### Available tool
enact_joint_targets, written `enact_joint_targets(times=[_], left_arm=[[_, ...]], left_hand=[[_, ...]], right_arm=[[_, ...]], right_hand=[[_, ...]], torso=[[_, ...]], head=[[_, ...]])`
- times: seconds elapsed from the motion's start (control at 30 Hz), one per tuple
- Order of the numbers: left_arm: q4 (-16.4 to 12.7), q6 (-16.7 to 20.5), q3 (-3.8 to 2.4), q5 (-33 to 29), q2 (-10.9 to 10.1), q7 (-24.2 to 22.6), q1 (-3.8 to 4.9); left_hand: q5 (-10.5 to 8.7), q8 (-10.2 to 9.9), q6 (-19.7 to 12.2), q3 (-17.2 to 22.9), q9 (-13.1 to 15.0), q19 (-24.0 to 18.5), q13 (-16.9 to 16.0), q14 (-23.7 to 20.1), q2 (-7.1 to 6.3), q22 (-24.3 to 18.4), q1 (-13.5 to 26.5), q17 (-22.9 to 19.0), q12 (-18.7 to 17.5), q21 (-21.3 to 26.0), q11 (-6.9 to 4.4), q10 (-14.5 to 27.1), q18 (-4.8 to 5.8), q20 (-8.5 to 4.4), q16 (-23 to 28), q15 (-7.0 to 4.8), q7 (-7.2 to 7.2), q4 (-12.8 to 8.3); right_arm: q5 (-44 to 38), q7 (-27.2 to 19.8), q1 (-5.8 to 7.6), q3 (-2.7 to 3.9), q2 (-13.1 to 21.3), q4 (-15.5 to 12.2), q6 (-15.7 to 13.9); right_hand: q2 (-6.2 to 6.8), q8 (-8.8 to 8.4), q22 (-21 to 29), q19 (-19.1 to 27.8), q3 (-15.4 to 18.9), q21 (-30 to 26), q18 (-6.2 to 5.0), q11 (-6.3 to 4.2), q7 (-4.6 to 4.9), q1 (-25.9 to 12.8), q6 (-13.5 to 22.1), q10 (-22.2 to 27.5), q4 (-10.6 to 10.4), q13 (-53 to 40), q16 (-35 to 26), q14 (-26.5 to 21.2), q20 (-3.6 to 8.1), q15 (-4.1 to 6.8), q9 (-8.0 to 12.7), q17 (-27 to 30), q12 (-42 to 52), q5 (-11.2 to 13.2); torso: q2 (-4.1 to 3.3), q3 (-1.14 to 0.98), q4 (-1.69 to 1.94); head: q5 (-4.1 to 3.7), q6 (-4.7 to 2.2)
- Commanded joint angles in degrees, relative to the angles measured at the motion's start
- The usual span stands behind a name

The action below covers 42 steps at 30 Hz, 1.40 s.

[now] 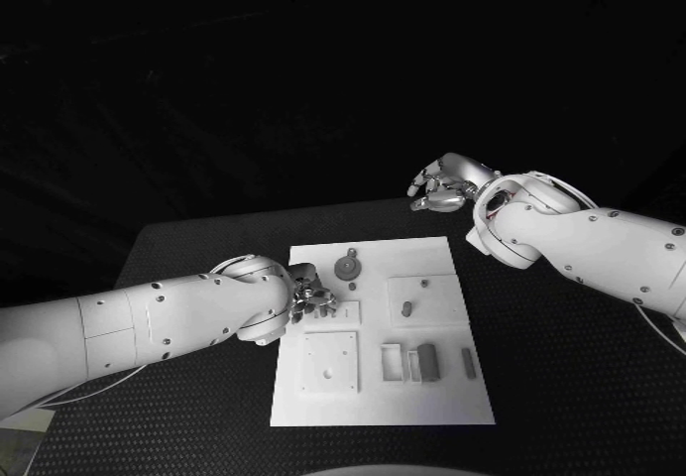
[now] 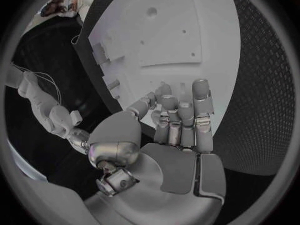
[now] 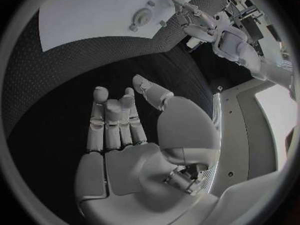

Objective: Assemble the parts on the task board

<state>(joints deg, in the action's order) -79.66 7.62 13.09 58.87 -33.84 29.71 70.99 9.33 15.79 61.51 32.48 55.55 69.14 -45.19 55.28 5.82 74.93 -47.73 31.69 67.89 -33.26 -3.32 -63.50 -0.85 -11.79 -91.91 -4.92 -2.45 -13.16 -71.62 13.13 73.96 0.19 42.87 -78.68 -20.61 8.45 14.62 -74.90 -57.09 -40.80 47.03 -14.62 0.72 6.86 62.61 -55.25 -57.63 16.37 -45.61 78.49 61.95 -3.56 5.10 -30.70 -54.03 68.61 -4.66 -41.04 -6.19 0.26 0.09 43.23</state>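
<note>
Left hand [image 1: 307, 297] sits low over the left edge of the task board [image 1: 429, 402], fingers [image 2: 201, 102] loosely curled and narrow; whether they pinch a part, cannot tell. Grey parts lie across the board: a round knobbed piece [image 1: 348, 265] near the far edge, a small peg [image 1: 407, 309] mid-board, upright blocks [image 1: 426, 362] nearer the robot. Right hand [image 1: 443, 186] hovers off the board over the black tabletop [image 1: 572, 377], fingers loosely apart, holding nothing. Likely step: left hand picking or seating a part. Next move needs a firm pinch, then alignment to a slot.
</note>
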Motion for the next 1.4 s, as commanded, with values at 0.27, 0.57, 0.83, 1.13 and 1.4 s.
enact_joint_targets(times=[0.27, 0.57, 0.83, 1.13, 1.4], left_arm=[[-0.20, 1.63, 0.00, 1.20, 0.18, 0.12, -0.63], [-0.28, 1.25, -0.01, 1.20, 0.31, -0.13, -1.06], [-0.50, 0.98, -0.01, 1.20, 0.22, -0.09, -1.09], [-0.59, 1.13, -0.02, 1.20, -0.12, -0.14, -1.16], [-0.33, 1.43, -0.02, 1.06, -0.37, -0.23, -1.25]], left_hand=[[0.33, -0.47, 0.48, 1.39, -0.36, 3.09, -0.21, 3.92, 1.99, 1.31, -2.90, 0.14, 0.16, -0.52, -0.52, -0.11, -0.42, -3.61, -0.22, -4.98, -0.08, -1.00], [0.32, -0.75, 0.78, 1.44, -0.62, 3.26, -0.40, 4.10, 1.93, 1.30, -2.92, 0.24, 0.16, -0.77, -0.54, -0.23, -0.51, -3.63, -0.27, -5.00, -0.07, -0.97], [0.32, -0.85, 0.87, 1.45, -0.71, 3.31, -0.46, 4.17, 1.92, 1.29, -2.92, 0.28, 0.14, -0.85, -0.54, -0.26, -0.54, -3.63, -0.28, -5.00, -0.06, -0.96], [0.33, -0.95, 1.02, 1.49, -0.80, 3.36, -0.54, 4.24, 1.89, 1.29, -2.97, 0.33, 0.11, -0.95, -0.56, -0.31, -0.59, -3.64, -0.29, -5.02, -0.04, -1.01], [0.38, -1.05, 1.27, 1.55, -0.89, 3.45, -0.62, 4.36, 1.83, 1.29, -3.08, 0.41, 0.07, -1.11, -0.61, -0.44, -0.65, -3.65, -0.31, -5.06, 0.01, -1.12]], right_arm=[[0.22, -0.54, 0.00, 0.04, 0.06, -0.07, 0.59], [0.26, -0.55, -0.01, 0.03, 0.03, -0.04, 0.74], [0.27, -0.54, -0.01, 0.03, 0.00, -0.07, 0.86], [0.27, -0.52, -0.01, 0.03, 0.00, 0.03, 1.09], [0.27, -0.52, -0.02, 0.03, -0.08, 0.14, 1.22]], right_hand=[[-0.24, -0.19, -0.86, 0.28, 0.26, -0.34, -0.38, 0.21, 0.44, -0.16, -0.01, 0.33, 0.00, 0.01, 0.15, -0.36, -0.01, -0.07, 0.07, 0.11, -0.20, 0.30], [-0.28, -0.18, -0.86, 0.29, 0.26, -0.34, -0.38, 0.21, 0.43, -0.21, -0.04, 0.33, 0.00, 0.01, 0.18, -0.38, -0.02, -0.07, 0.08, 0.14, -0.20, 0.30], [-0.32, -0.17, -0.87, 0.29, 0.26, -0.34, -0.38, 0.21, 0.43, -0.23, -0.06, 0.33, 0.00, 0.00, 0.21, -0.40, -0.03, -0.06, 0.09, 0.17, -0.20, 0.29], [-0.33, -0.17, -0.88, 0.30, 0.26, -0.34, -0.38, 0.20, 0.43, -0.26, -0.07, 0.33, 0.00, 0.00, 0.24, -0.42, -0.03, -0.06, 0.10, 0.20, -0.20, 0.29], [-0.36, -0.16, -0.88, 0.32, 0.25, -0.34, -0.38, 0.20, 0.42, -0.28, -0.10, 0.33, 0.02, 0.00, 0.26, -0.44, -0.04, -0.06, 0.11, 0.24, -0.21, 0.29]], torso=[[-0.02, -0.02, 0.00], [0.01, 0.03, 0.01], [-0.01, -0.02, -0.01], [-0.03, 0.02, 0.01], [-0.05, 0.06, 0.02]], head=[[0.03, 0.01], [0.03, 0.01], [0.10, 0.06], [0.12, 0.15], [0.13, 0.15]])
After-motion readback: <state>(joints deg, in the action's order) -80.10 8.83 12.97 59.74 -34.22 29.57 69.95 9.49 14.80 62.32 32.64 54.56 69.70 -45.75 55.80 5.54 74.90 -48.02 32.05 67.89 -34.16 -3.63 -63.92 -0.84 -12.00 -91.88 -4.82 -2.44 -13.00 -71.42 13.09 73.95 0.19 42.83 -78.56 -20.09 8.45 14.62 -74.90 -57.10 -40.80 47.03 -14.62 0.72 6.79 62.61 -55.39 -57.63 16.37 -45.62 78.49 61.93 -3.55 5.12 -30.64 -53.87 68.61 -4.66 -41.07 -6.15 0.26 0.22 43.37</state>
